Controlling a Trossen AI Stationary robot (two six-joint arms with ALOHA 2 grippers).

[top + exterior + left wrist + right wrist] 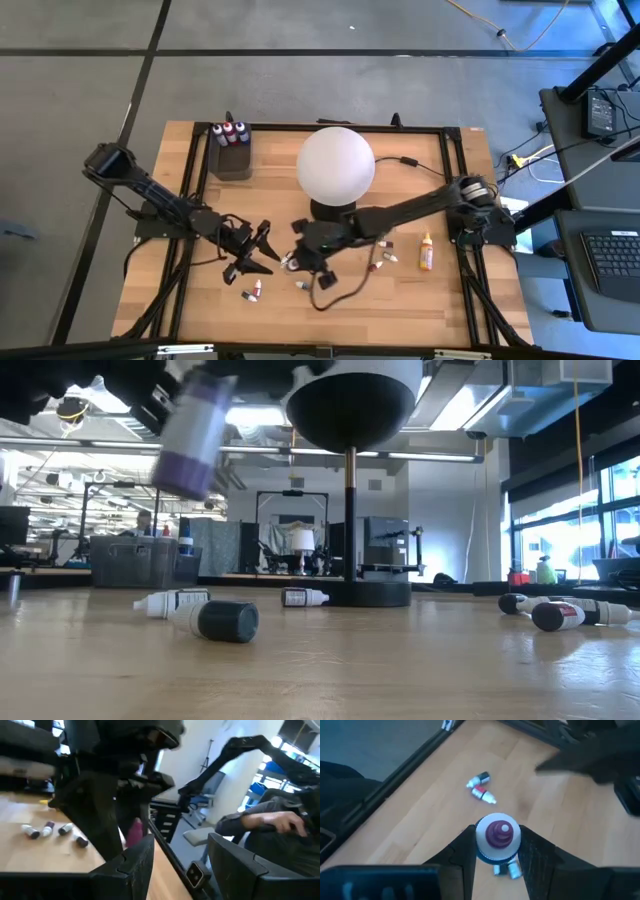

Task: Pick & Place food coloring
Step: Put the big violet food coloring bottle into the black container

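Three bottles [229,131] stand in the tray [231,163] at eleven o'clock. The right pincer [297,257] clasps a purple-tipped bottle [498,836] mid-surface; the left pincer [254,255] is spread, empty. Roughly eight bottles, including the orange one [426,252], lie unplaced.

The right gripper [497,851] clamps a small bottle [498,839] between its dark fingers [462,852], purple dropper tip facing the camera. Beyond the fingertips, two more bottles [481,786] lie together on the wooden table [420,815]. Another, possibly two, sits beneath the held one.
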